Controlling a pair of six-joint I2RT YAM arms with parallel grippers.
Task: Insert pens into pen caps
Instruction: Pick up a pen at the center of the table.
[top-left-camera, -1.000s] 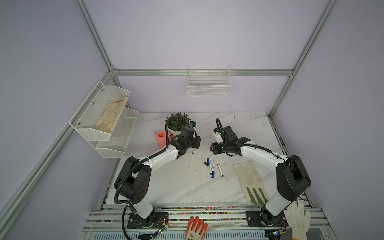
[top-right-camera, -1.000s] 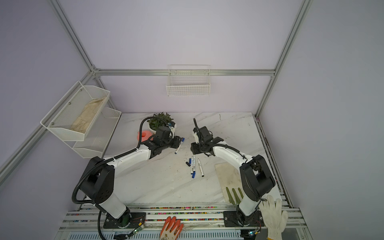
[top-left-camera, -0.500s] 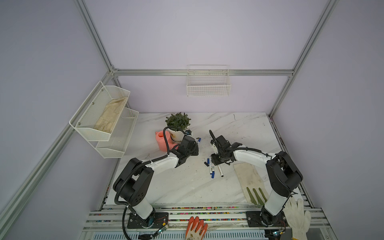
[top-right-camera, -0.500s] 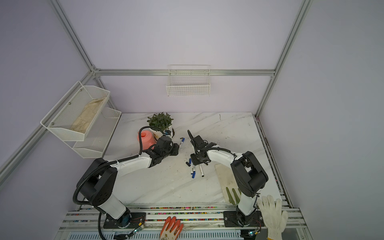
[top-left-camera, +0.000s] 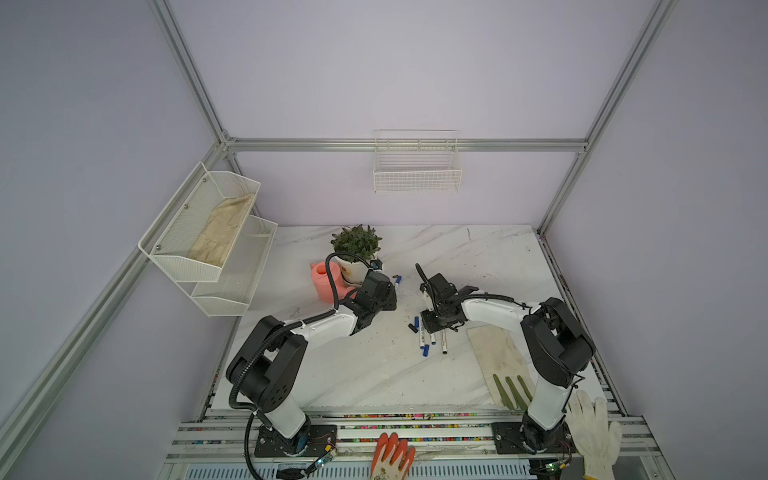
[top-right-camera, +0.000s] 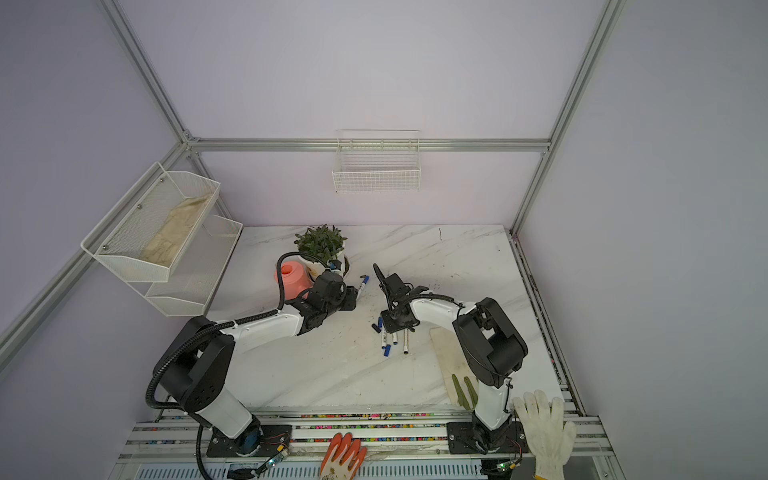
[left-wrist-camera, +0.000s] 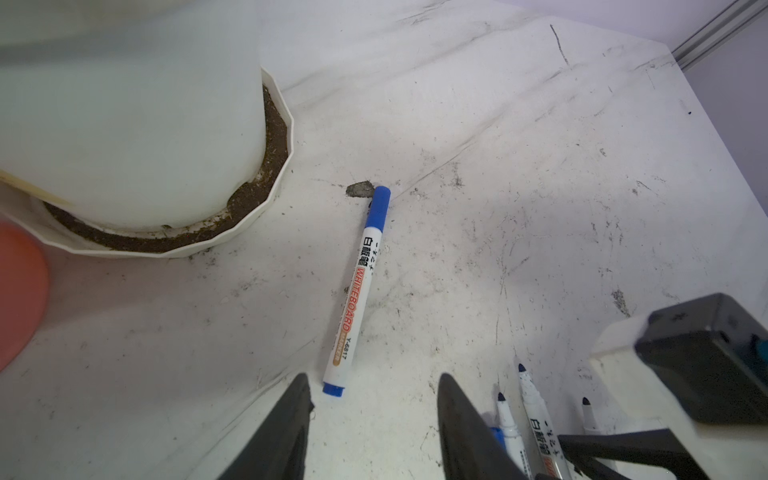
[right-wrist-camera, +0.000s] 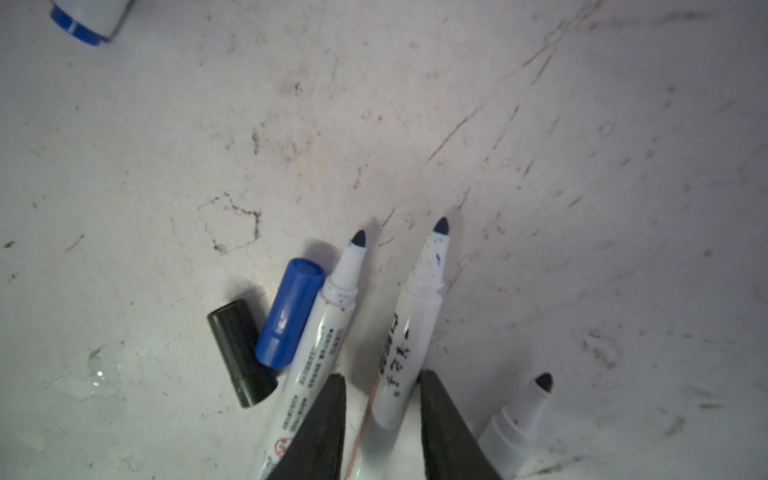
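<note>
Pens (right-wrist-camera: 318, 345) with round white plastic bodies lie near the marble table's (right-wrist-camera: 582, 166) middle, one pen (right-wrist-camera: 409, 328) between the right gripper's (right-wrist-camera: 382, 376) dark fingers, squeezed or not I cannot tell, beside a smooth blue cap (right-wrist-camera: 289, 311) and a black cap (right-wrist-camera: 241, 357), while the left gripper (left-wrist-camera: 374, 378) stands open, empty.

One capped blue pen (left-wrist-camera: 358, 286) lies alone, far left. Three uncapped pens (right-wrist-camera: 316, 345) lie parallel at centre. A blue cap (right-wrist-camera: 289, 311) and a black cap (right-wrist-camera: 241, 353) lie at their left.

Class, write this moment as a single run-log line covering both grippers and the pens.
left gripper: open, empty, capped blue pen ahead | right gripper: open, straddling uncapped pen | blue cap, black cap: loose on table
</note>
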